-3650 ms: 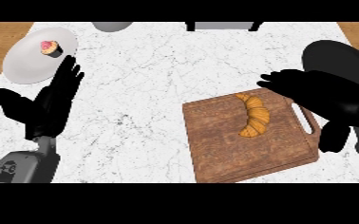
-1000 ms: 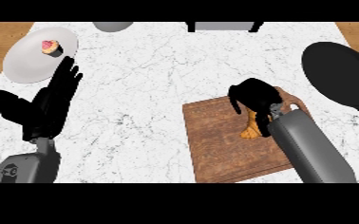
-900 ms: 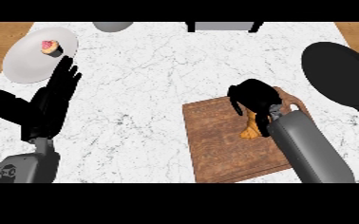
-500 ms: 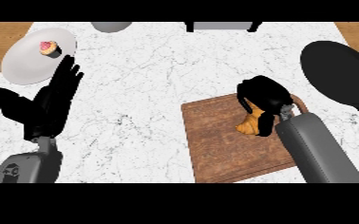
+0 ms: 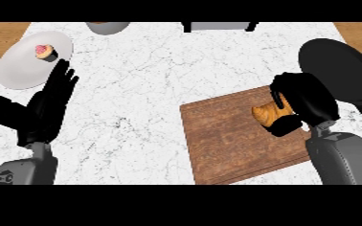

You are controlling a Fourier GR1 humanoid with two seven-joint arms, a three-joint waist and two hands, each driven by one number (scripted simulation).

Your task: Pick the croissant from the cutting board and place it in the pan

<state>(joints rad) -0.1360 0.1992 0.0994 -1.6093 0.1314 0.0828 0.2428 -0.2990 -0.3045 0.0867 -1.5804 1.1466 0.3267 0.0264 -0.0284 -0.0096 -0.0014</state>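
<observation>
The golden-brown croissant is in my right hand, whose black fingers and thumb curl round it; only part of it shows. Hand and croissant sit over the right side of the wooden cutting board, whether touching it or just above it I cannot tell. The black pan lies at the counter's right edge, just beyond the hand. My left hand rests open at the left, fingers straight and pointing up.
A white plate holding a pink-topped cupcake lies at the far left. A grey bowl and a dark object sit at the counter's back edge. White marble spans the middle.
My right hand has closed round the croissant and shifted right toward the pan, the croissant moving with it. The left hand has stayed in place.
</observation>
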